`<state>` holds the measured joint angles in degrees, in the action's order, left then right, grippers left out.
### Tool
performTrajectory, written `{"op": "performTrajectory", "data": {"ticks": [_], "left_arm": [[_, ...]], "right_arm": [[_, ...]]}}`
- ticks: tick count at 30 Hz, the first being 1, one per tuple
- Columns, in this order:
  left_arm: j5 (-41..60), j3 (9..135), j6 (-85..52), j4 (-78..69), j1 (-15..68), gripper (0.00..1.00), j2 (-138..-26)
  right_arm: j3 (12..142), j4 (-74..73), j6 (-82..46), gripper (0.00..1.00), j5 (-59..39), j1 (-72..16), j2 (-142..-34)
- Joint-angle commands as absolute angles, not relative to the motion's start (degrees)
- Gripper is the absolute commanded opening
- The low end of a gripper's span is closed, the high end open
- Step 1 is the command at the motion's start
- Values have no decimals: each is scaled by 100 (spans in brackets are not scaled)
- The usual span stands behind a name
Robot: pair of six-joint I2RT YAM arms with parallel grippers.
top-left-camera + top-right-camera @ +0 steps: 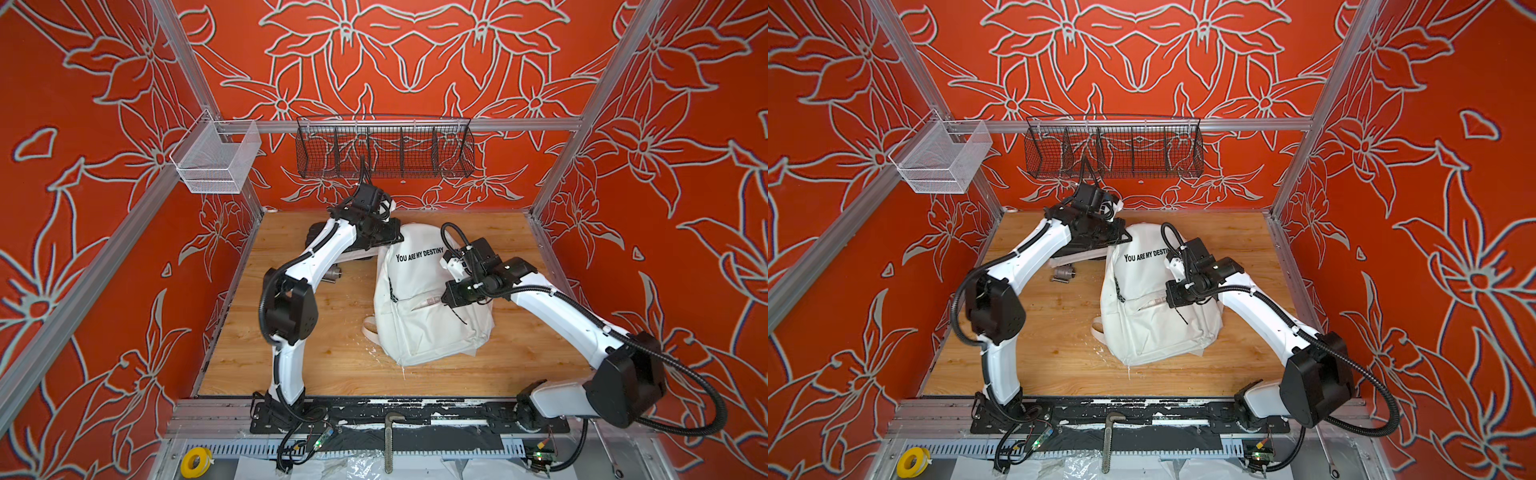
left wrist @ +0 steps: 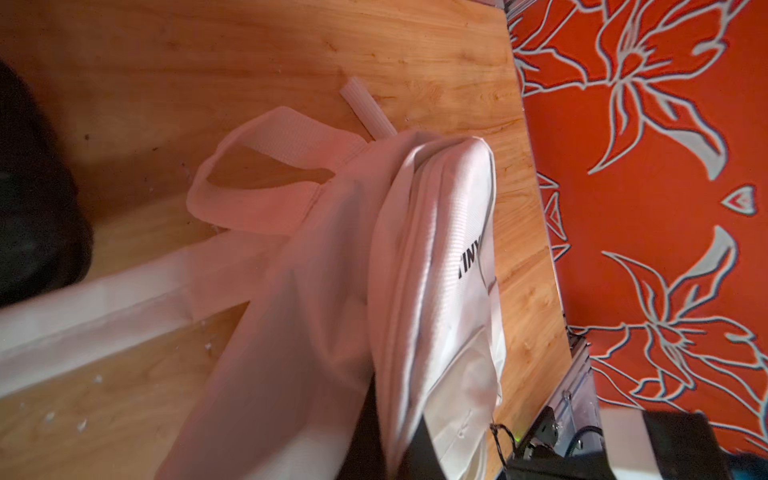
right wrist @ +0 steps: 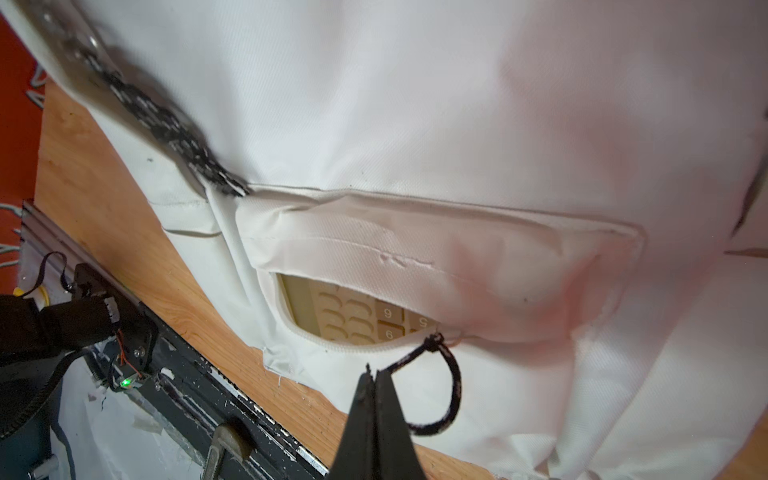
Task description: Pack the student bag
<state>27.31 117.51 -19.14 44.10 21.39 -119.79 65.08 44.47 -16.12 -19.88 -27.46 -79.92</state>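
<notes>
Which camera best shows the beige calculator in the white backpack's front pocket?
Right wrist view: the beige calculator with numbered keys shows clearly through the white fabric backpack's open front pocket. Both top views catch only a pale sliver of it; the left wrist view shows none.

White fabric backpack (image 1: 1154, 328) with black print lies flat on wooden tabletop (image 1: 1059, 353). Right gripper (image 1: 1171, 304) at its front pocket, black cord zipper pull (image 1: 1182, 318) hanging off it. Left gripper (image 1: 1119, 237) at bag's top-left corner, jaws around the fabric edge.
</notes>
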Motion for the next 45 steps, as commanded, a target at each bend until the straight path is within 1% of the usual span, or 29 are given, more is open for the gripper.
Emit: {"op": "performTrajectory", "data": {"ticks": [1,2,3,5,6,8,9,10,12,14,15,16,17,19,23,25,32,35,38,40,42,44,45], "left_arm": [[2598,12726,-1557,5196,2118,36,-12322],[2496,12737,-1531,5224,2118,45,-12325],[2379,12620,-1543,5167,2119,52,-12242],[2151,12080,-1592,4836,2122,62,-11875],[2037,11829,-1636,4698,2123,65,-11692],[1895,11302,-1728,4498,2119,67,-11301],[1892,11092,-1797,4444,2127,68,-11140],[1938,10820,-1901,4348,2138,68,-10963],[2104,10225,-2097,4094,2237,68,-10625],[2102,9728,-2255,3945,2450,69,-10345],[2126,9557,-2328,3892,2564,69,-10262],[2116,9380,-2426,3849,2725,72,-10194],[2107,9258,-2459,3837,2901,82,-10157],[1913,9196,-2410,3930,3293,84,-10160],[1666,9377,-2307,4174,4046,83,-10464],[1388,9539,-1916,4272,4365,82,-10659],[153,10815,524,4848,5356,64,-11716],[-142,11498,1217,5384,5553,62,-12270],[-143,11744,1642,5570,5614,61,-12588],[-314,11749,1672,5483,5651,59,-12647],[-267,11764,1367,5424,5584,51,-12525],[24,11141,859,4764,5369,50,-11934],[164,10681,640,4284,5267,53,-11562]], "right_arm": [[6428,4403,-2388,0,-1873,-2784,-8206],[6385,4292,-2484,0,-1948,-2786,-8300],[6345,4169,-2565,0,-2025,-2784,-8370],[6257,3822,-2837,0,-2123,-2782,-8573],[6249,3672,-2908,2,-2180,-2781,-8658],[6352,3474,-2988,18,-2282,-2783,-8880],[6442,3441,-2951,22,-2366,-2786,-8963],[6570,3443,-2903,28,-2424,-2785,-9033],[6841,3666,-2714,41,-2267,-2771,-9109],[7070,3904,-2527,50,-2194,-2682,-9053],[7107,3936,-2480,52,-2255,-2620,-8969],[7127,3942,-2448,52,-2332,-2522,-8851],[7128,3967,-2419,53,-2316,-2413,-8706],[7119,4165,-2345,55,-2117,-2180,-8417],[6919,4660,-2019,63,-1265,-1749,-7875],[6760,4820,-1944,63,-1137,-1473,-7710],[6363,4884,-1882,62,-1364,-569,-7240],[6322,4978,-1805,62,-1546,-334,-7124],[6256,5065,-1742,62,-1653,-171,-7050],[6207,5101,-1674,62,-1870,-89,-7007],[6189,5223,-1396,60,-2245,-88,-7039],[6100,5419,-1099,58,-2587,-88,-7137],[6020,5433,-1011,57,-2662,-97,-7154]]}}
